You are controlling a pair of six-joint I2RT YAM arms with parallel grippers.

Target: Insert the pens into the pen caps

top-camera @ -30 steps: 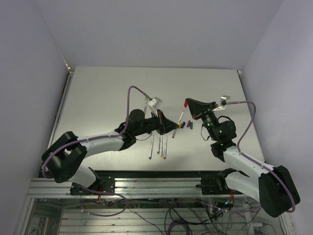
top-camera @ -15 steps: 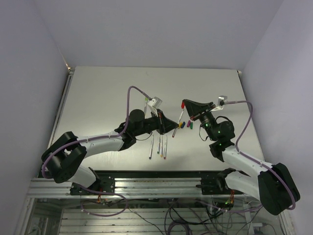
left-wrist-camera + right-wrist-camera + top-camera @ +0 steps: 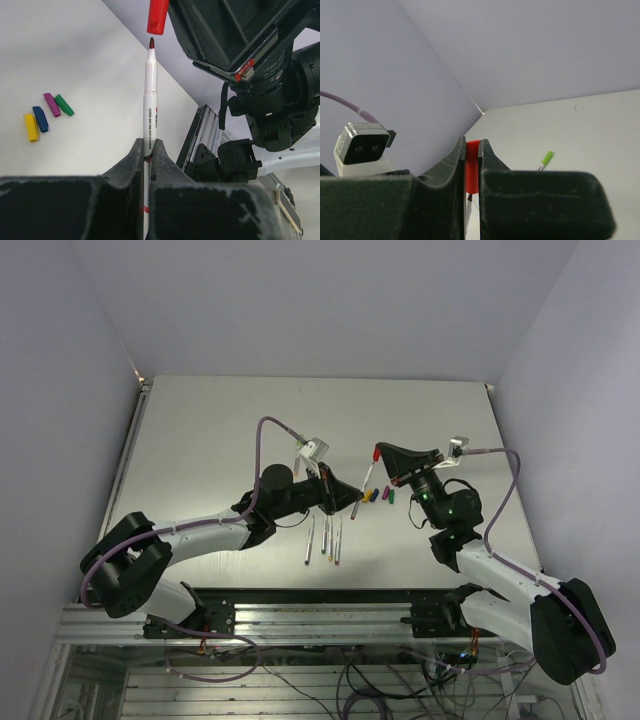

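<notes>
My left gripper [image 3: 347,500] [image 3: 149,146] is shut on a white pen [image 3: 150,95] [image 3: 364,485] and holds it tilted up above the table, its dark red tip uppermost. My right gripper [image 3: 380,454] [image 3: 472,145] is shut on the red cap [image 3: 472,172] [image 3: 158,16] [image 3: 376,451], open end facing the pen. The tip sits just under the cap's mouth with a small gap. The yellow [image 3: 31,127], blue [image 3: 40,119], purple [image 3: 51,104] and green [image 3: 64,104] caps lie side by side on the table. Four more pens [image 3: 325,538] lie near the front edge.
A pen with a light green cap [image 3: 545,160] [image 3: 298,448] lies farther back on the table, behind the left wrist. The two arms meet closely over the table's middle. The loose caps [image 3: 379,495] lie just below the grippers. The table's front rail [image 3: 300,592] is near.
Almost nothing has moved. The right gripper with the red cap is about where it was; the pen tip stays just under the cap.
</notes>
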